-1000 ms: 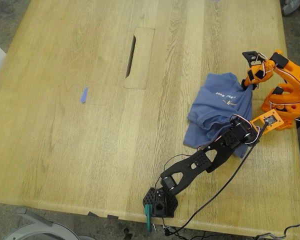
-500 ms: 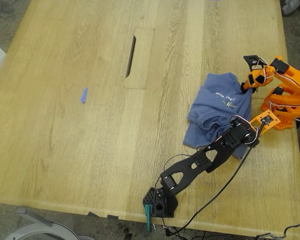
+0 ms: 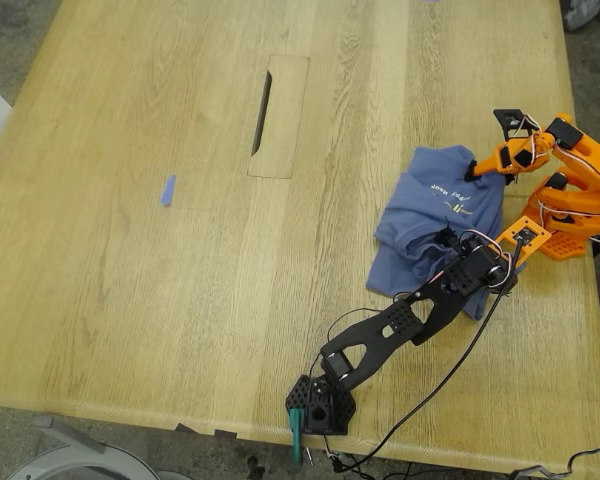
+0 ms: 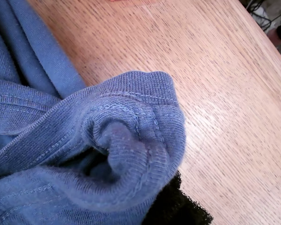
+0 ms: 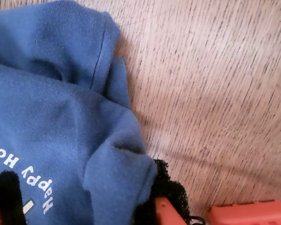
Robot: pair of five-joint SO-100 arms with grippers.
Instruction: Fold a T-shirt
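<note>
T-shirt [image 3: 435,225]: bunched beside the orange arm's base [image 3: 570,215]. One hem is pinched by my first gripper [image 4: 145,187], another edge by my second gripper [image 5: 150,201] (seemingly for spreading flat).

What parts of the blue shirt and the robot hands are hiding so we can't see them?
- My first gripper: in the first wrist view, bunched cloth of the T-shirt covers all but a dark tip.
- My second gripper: in the second wrist view, a fold covers where the jaws meet.
- The lettering: cut off by the second wrist view's edge; too small to read in the exterior view.
- The sleeves: lost in the crumple in the exterior view.
</note>
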